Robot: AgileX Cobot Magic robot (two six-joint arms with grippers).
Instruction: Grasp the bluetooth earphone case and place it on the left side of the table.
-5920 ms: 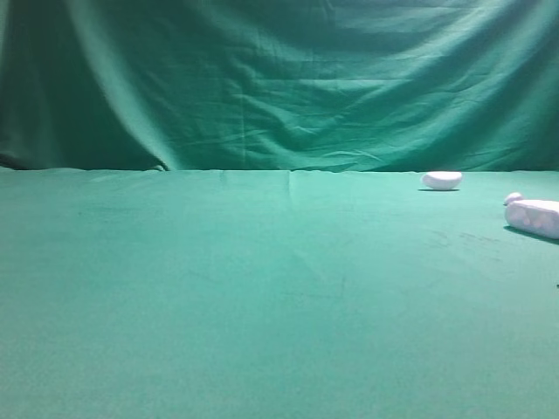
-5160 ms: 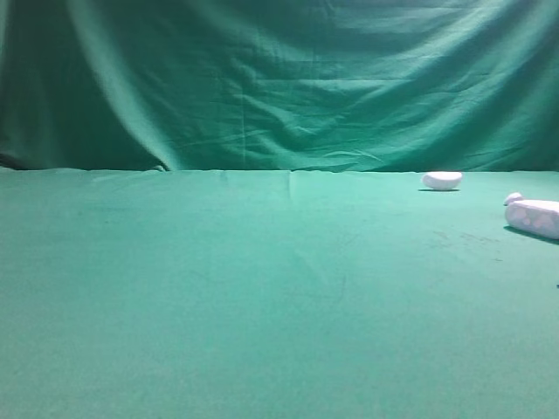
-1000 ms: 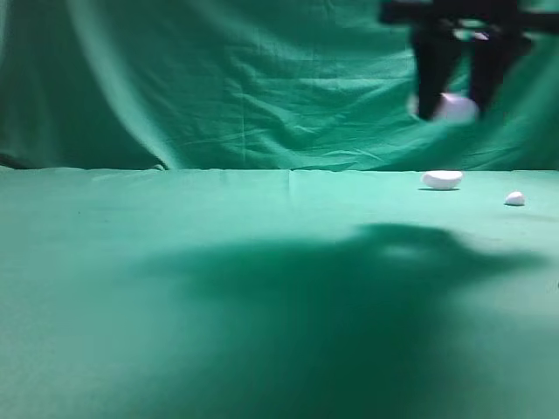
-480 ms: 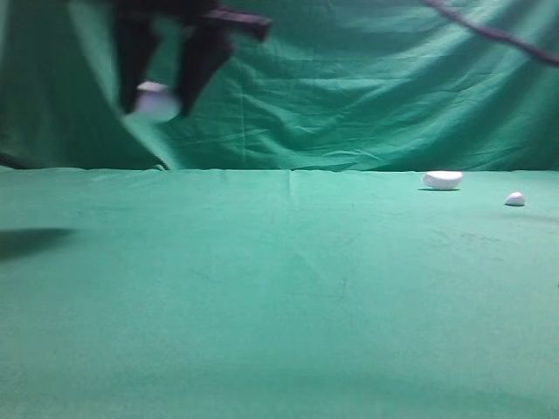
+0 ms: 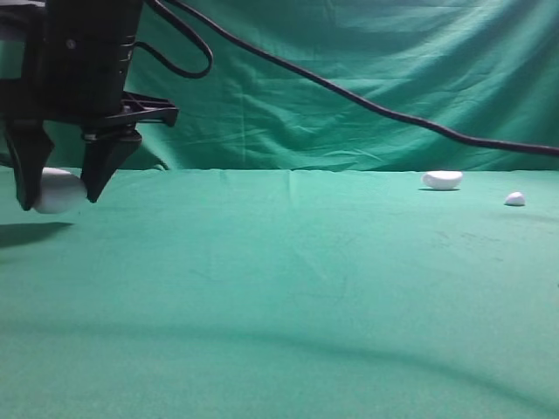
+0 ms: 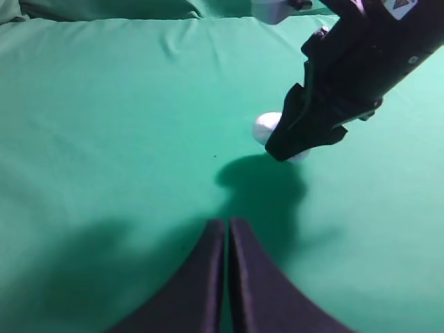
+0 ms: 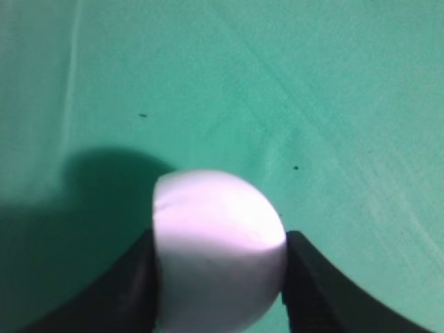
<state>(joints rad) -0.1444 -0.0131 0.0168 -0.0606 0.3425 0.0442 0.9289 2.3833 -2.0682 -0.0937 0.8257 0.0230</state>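
The white rounded bluetooth earphone case (image 5: 52, 188) hangs between the black fingers of my right gripper (image 5: 58, 201), which has reached across to the far left of the green table (image 5: 288, 288). The case is held a little above the cloth, with its shadow below and to the left. The right wrist view shows the case (image 7: 218, 243) filling the gripper (image 7: 218, 277), pads on both sides. In the left wrist view the case (image 6: 266, 127) peeks out beside the right gripper's fingers (image 6: 305, 132). My left gripper (image 6: 227, 229) is shut and empty, low over the cloth.
A smaller white bean-shaped piece (image 5: 442, 180) lies at the back right, and a tiny white blob (image 5: 514, 199) lies right of it. The right arm's black cable (image 5: 349, 92) slants across the green backdrop from upper left to right.
My right gripper has carried the case from the upper right across to the far left and has come down close to the table. The two small white pieces have not moved.
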